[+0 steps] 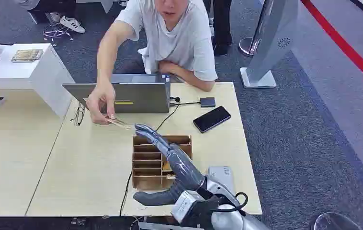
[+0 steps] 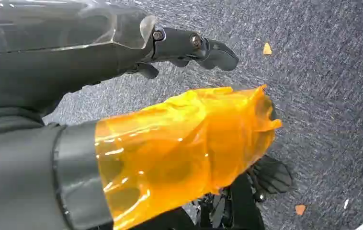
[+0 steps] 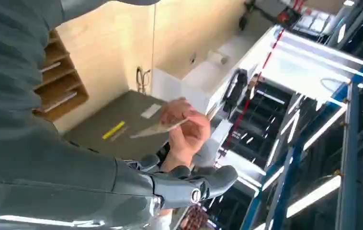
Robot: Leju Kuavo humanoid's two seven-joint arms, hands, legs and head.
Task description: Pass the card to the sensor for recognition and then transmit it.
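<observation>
A person across the table pinches a thin tan card (image 1: 120, 123) and holds it out over the light wooden table (image 1: 88, 167). My right hand (image 1: 170, 155) reaches forward above the slotted wooden card box (image 1: 182, 140), fingers stretched out, their tips just short of the card's near edge. In the right wrist view the card (image 3: 163, 127) sits in the person's hand (image 3: 189, 132), with my right hand (image 3: 74, 163) beneath it and holding nothing. My left hand (image 2: 98, 67) hangs over grey carpet, its thumb wrapped in orange tape, with nothing in it.
A grey laptop (image 1: 131, 96) stands at the table's far side, with a cable to a small dark box (image 1: 207, 101). Beside it lies a black phone (image 1: 211, 118). A white flat device (image 1: 220, 172) lies near my forearm. Glasses (image 1: 78, 115) lie left of the laptop.
</observation>
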